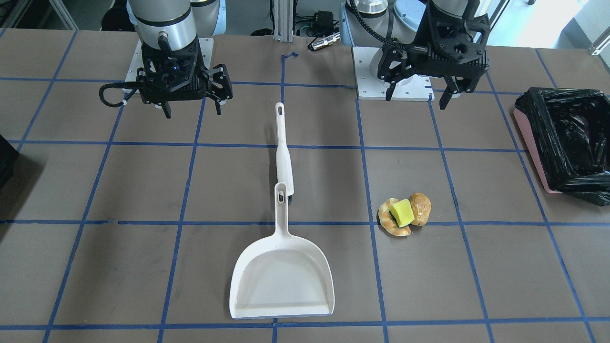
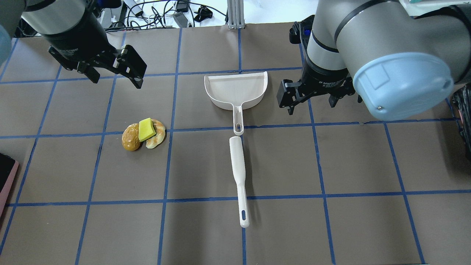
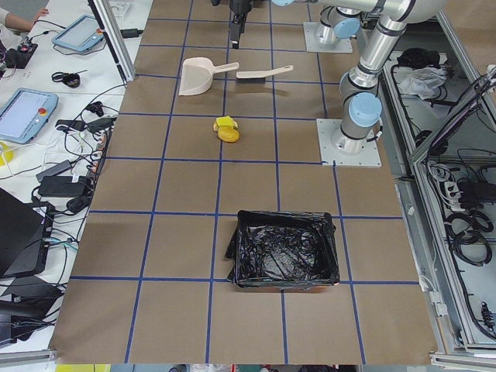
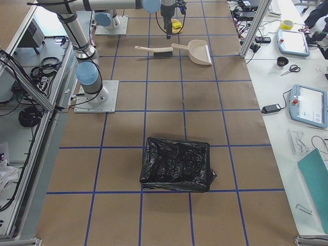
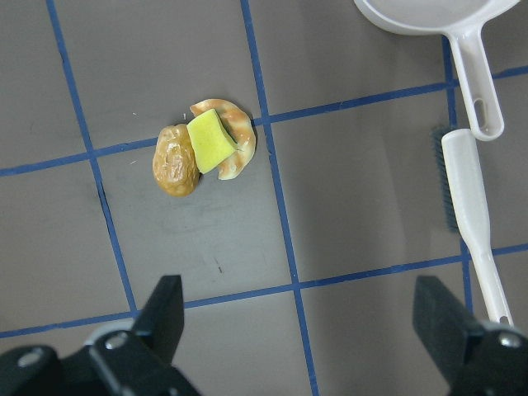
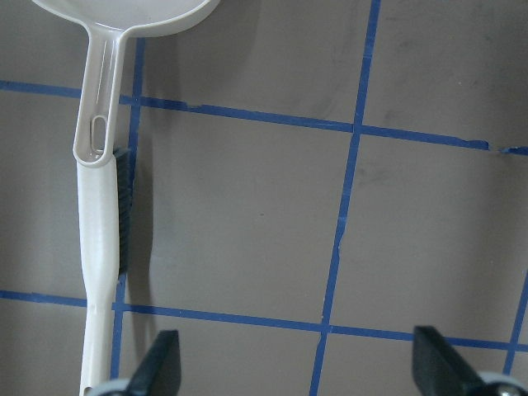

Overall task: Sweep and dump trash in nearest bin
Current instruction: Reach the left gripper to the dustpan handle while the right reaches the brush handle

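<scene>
The trash (image 1: 405,216) is a tight cluster on the table: a yellow-green foam block (image 2: 145,129), a golden-brown lump (image 2: 130,139) and a tan crescent piece (image 2: 157,136). It also shows in the left wrist view (image 5: 205,148). The pink bin (image 1: 567,143) with a black bag stands at the table's end on my left side. My left gripper (image 1: 418,97) is open and empty, hovering above the table back from the trash. My right gripper (image 2: 311,106) is open and empty, beside the white dustpan (image 2: 235,90). A white brush (image 2: 238,176) lies at the dustpan's handle end.
A second bin (image 4: 177,164) lined with a black bag stands at the table's far right end; only its edge (image 1: 7,162) shows in the front view. Blue tape lines grid the brown table (image 1: 143,267). Both arm bases sit on white plates (image 1: 381,85).
</scene>
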Motion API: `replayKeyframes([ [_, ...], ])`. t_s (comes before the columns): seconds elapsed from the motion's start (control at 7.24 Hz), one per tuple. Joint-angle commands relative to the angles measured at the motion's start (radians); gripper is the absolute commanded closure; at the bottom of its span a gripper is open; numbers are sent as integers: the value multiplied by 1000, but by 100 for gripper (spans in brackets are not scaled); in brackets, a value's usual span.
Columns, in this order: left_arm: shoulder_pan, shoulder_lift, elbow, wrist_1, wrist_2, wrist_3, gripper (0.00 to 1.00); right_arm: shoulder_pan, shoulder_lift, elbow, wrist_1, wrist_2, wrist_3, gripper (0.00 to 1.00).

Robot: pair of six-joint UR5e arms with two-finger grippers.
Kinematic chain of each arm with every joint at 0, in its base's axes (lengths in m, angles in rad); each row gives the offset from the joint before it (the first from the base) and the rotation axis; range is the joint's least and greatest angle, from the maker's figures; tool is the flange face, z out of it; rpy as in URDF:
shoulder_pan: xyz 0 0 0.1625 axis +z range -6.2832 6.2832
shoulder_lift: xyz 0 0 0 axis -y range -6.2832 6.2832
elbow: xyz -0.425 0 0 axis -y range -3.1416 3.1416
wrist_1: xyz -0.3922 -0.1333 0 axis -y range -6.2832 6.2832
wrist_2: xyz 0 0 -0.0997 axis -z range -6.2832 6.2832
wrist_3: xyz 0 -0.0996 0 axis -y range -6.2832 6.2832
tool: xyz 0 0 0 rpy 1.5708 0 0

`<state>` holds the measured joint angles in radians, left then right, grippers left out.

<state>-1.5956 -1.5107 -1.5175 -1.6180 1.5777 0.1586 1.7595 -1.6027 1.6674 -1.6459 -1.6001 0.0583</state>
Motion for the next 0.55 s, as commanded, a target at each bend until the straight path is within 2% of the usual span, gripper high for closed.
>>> replayKeyframes([
  [0.0,-1,12,-13,-5,1,-1,0,0,0,0,0,0,0,0],
  [0.41,8,-9,-12,3,1,4,0,0,0,2,3,-1,-2,0],
])
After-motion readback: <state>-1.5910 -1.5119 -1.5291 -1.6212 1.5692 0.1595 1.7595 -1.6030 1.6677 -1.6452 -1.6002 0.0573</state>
